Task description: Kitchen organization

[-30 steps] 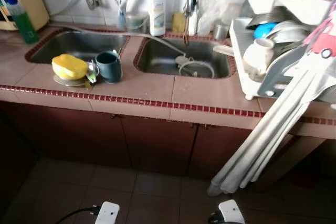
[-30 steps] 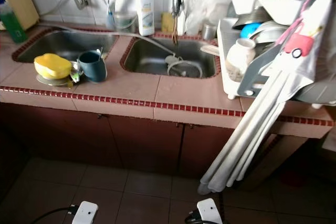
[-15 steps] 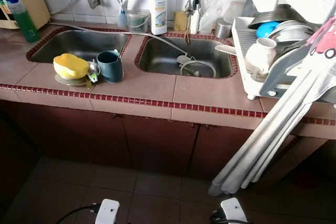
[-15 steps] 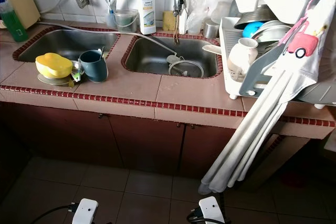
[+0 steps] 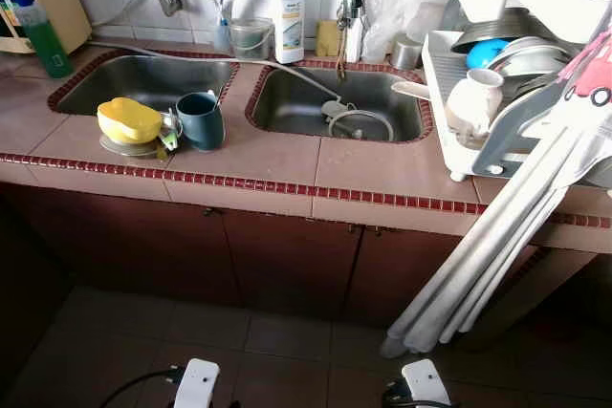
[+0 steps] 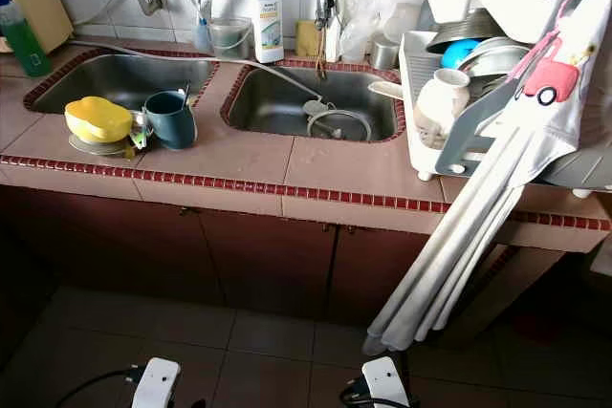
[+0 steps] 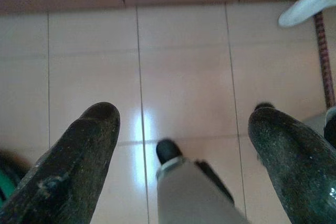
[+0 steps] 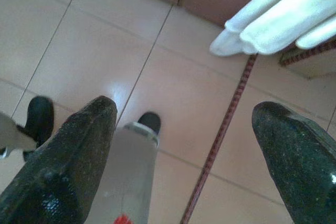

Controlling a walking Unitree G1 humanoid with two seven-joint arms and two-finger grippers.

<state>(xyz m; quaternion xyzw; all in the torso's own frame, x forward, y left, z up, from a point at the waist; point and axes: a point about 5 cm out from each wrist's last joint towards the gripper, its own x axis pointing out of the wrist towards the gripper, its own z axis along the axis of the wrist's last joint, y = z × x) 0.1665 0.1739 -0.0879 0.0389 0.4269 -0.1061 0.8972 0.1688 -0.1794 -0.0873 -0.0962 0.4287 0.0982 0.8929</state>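
Approach step, by judgement: both arms moving, left gripper (image 7: pixel 181 129) and right gripper (image 8: pixel 184 129) fingers wide, empty. Dark teal ceramic mug (image 5: pixel 200 119) beside yellow sponge-like lump (image 5: pixel 127 119) on pink tiled surface (image 5: pixel 277 155). Next: raise both arms.

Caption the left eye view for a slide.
Tiled counter with two sinks: yellow bowl and teal mug in front of the left one, dish rack at right, white cloth hanging to the floor.
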